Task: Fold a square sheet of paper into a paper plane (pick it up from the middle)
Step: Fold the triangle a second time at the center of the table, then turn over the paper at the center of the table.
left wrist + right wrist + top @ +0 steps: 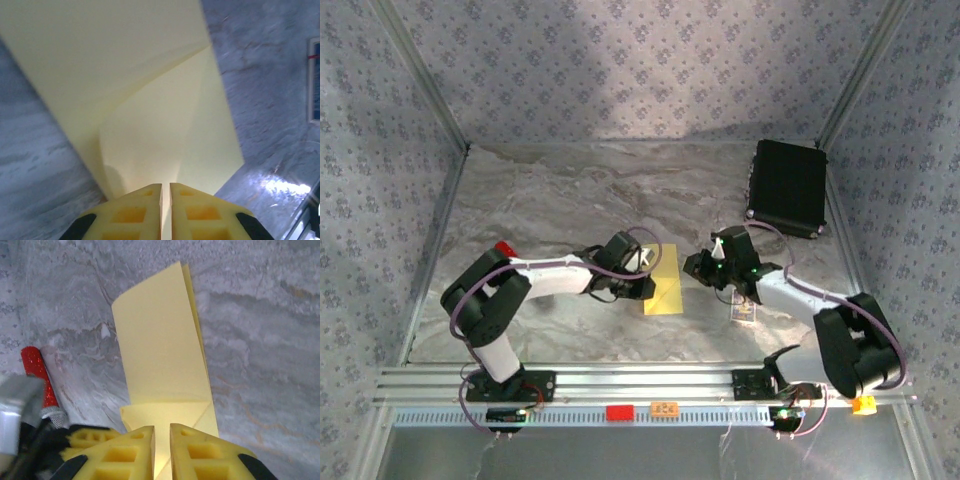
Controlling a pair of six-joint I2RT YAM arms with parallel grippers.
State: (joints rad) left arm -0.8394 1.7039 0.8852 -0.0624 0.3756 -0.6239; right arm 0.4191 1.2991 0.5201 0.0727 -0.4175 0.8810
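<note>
Left tool, nearly closed, is at the square sheet of paper [664, 285], with the right tool just off its right edge; a slack grip risks its folds springing open.

The paper [665, 290] lies on the table [560, 200], about midway across and in the near half. The left gripper [165, 186] is at the paper's left edge, with the sheet between its fingertips. The right gripper [162, 427] is at the paper's right edge, facing it from the opposite side. The tool [505, 248] lies left of the paper, well apart, beyond the left arm. The card [747, 313] lies right of the paper and slightly nearer, under the right arm. The case [787, 187] sits behind and far right of the paper, by the back right corner.
</note>
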